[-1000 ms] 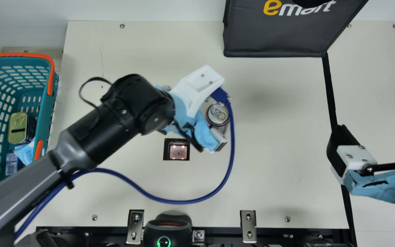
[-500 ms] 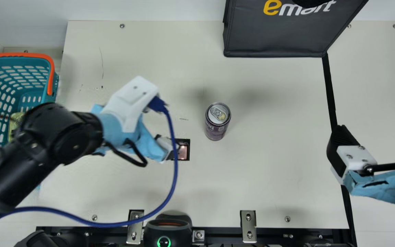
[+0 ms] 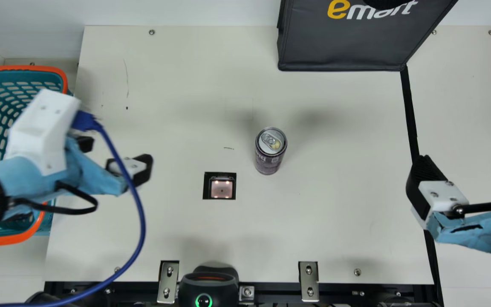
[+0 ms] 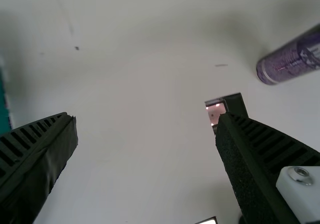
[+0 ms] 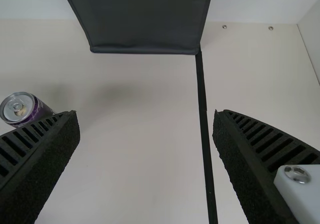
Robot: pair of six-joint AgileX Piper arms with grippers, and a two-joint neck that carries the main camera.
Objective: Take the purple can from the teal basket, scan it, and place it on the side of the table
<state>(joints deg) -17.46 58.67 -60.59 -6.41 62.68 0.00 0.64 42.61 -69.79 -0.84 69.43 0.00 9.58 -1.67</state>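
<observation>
My left gripper [image 3: 115, 155] hangs over the table's left part beside the teal basket [image 3: 53, 221], whose rim it partly covers. In its wrist view the left gripper [image 4: 146, 121] is open with nothing between its fingers. The purple can [image 3: 269, 151] stands upright near the middle of the table, apart from both grippers; the left wrist view shows the can [image 4: 292, 59] too, and so does the right wrist view, the can [image 5: 25, 108]. My right gripper [image 3: 467, 164] stands open and empty at the right; in its own view the right gripper [image 5: 146, 119] has a wide gap.
A scanner window [image 3: 221, 187] is set into the table [image 3: 335, 213], left of and nearer than the can. The dark bag [image 3: 343, 42] stands at the back. A black strip [image 3: 408, 106] runs along the right side. The blue cable [image 3: 141, 226] loops from the left arm.
My left arm has moved left from beside the can, past the scanner window, to the basket's side, leaving the can standing. The right arm has stayed still.
</observation>
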